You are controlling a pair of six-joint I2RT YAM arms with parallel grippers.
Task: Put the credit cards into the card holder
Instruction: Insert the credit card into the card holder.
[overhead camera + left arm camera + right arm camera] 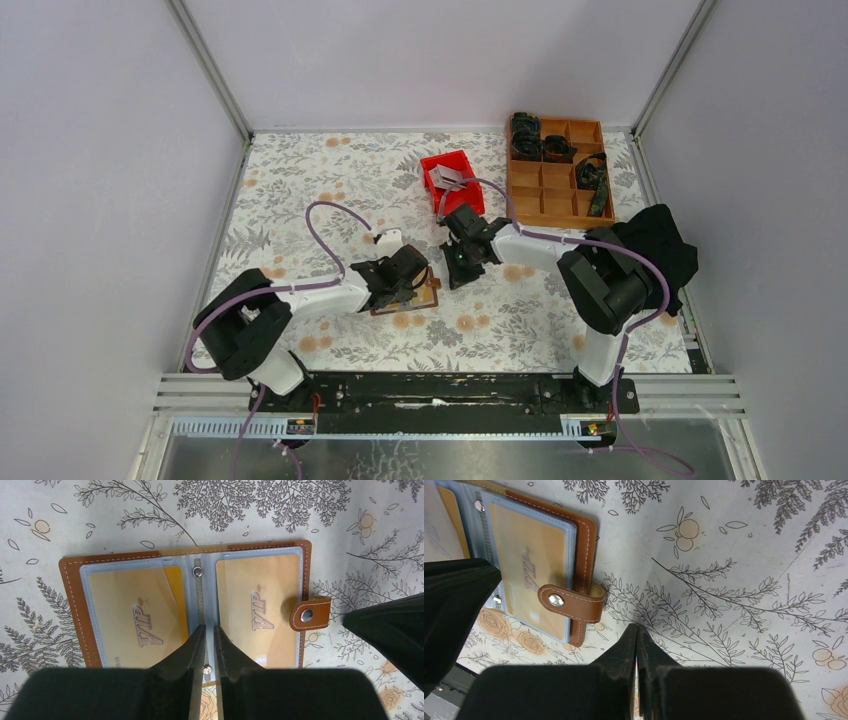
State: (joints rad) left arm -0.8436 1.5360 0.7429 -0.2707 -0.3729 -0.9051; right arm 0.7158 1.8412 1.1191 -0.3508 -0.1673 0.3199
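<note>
The brown card holder (70, 595) lies open and flat on the floral table. A tan-orange "VIP" card (257, 600) sits in its right clear pocket. A second one (135, 615) sits slightly skewed in the left pocket, its right edge bare. The snap tab (310, 614) sticks out to the right. My left gripper (209, 627) is over the holder's spine, jaws nearly together with a thin gap and nothing between them. My right gripper (637, 627) is shut and empty over bare table just right of the holder (584, 535). From above, the left gripper is over the holder (405, 300) and the right one beside it.
A red bin (436, 170) holding grey cards (450, 178) stands behind the right gripper. An orange-brown compartment tray (555, 200) with dark parts is at the back right. A black cloth (665, 250) lies at the right edge. White walls enclose the table.
</note>
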